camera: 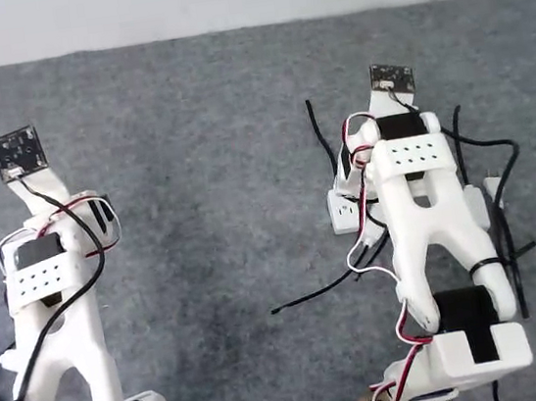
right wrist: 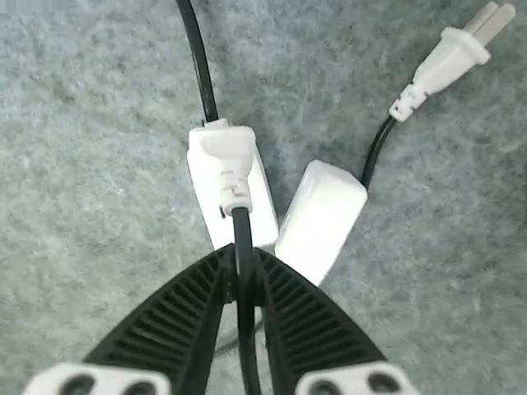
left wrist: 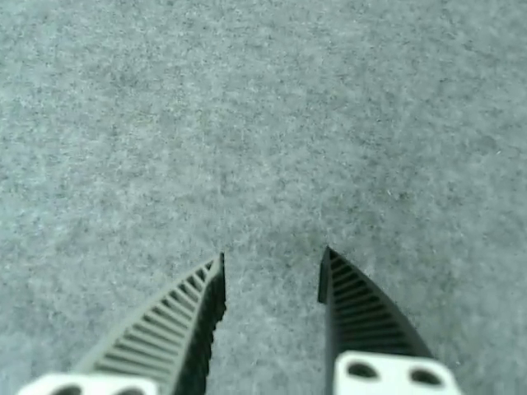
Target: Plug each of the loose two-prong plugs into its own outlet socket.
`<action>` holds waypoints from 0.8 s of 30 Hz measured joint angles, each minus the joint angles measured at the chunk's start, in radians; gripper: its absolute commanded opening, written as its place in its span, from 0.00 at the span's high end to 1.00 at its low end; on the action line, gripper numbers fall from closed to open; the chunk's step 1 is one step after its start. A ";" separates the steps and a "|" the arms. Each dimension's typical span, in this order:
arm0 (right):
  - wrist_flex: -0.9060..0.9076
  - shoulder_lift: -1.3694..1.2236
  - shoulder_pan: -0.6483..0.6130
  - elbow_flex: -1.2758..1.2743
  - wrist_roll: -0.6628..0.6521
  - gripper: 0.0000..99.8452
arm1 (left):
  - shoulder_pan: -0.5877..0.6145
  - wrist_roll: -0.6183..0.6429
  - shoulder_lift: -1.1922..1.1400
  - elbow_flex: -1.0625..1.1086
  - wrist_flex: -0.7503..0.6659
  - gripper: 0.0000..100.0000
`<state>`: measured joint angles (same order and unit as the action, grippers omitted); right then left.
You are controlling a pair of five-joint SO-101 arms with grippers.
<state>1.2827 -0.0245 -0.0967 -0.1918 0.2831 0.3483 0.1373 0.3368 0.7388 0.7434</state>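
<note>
Gripped plug: a white two-prong plug (right wrist: 221, 156) is lying along the top of a white outlet block (right wrist: 262, 206), just left of centre in your right wrist view. Its prongs are hidden, so you cannot tell whether it is seated.
Its cord: a black cord (right wrist: 240, 226) is running from that plug toward the bottom of the frame.
Right fingers: your right fingers (right wrist: 216, 276) are pinching nearly closed on that black cord, just behind the plug.
Second block: another white outlet block (right wrist: 319, 218) is lying tilted just beside the first, right of centre, with its near corner touching or almost touching it.
Loose plug: the other white plug (right wrist: 449, 58) is lying in the upper right corner with its two prongs bare, apart from both blocks.
Left fingers: your left fingers (left wrist: 206, 296) are standing apart with nothing between them, hanging over the bare grey surface (left wrist: 263, 123).
High view: the right arm (camera: 427, 209) is covering most of the blocks right of centre. The left arm (camera: 61, 317) is standing well apart at the left.
</note>
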 measured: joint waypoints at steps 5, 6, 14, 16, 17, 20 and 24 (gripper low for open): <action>-0.018 0.000 -0.005 -0.003 -0.032 0.99 | 0.000 0.003 0.000 0.000 0.000 0.81; -0.018 0.000 -0.011 -0.003 -0.041 0.99 | 0.000 0.003 0.000 0.000 0.000 0.81; -0.018 0.000 -0.028 -0.003 -0.054 0.75 | 0.000 0.005 0.000 0.000 0.000 0.81; -0.018 0.000 -0.028 -0.003 -0.054 0.72 | 0.000 0.005 0.000 0.000 0.000 0.81; -0.018 0.000 -0.028 -0.003 -0.054 0.72 | 0.000 0.005 0.000 0.000 0.000 0.81; -0.021 0.000 -0.028 -0.003 -0.055 0.72 | 0.000 0.005 0.000 0.000 0.000 0.81; -0.028 -0.021 -0.028 -0.003 -0.055 0.72 | 0.000 0.005 0.000 0.000 0.000 0.81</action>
<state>1.2551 -0.0460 -0.1243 -0.1949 0.2279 0.3483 0.1419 0.3368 0.7388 0.7434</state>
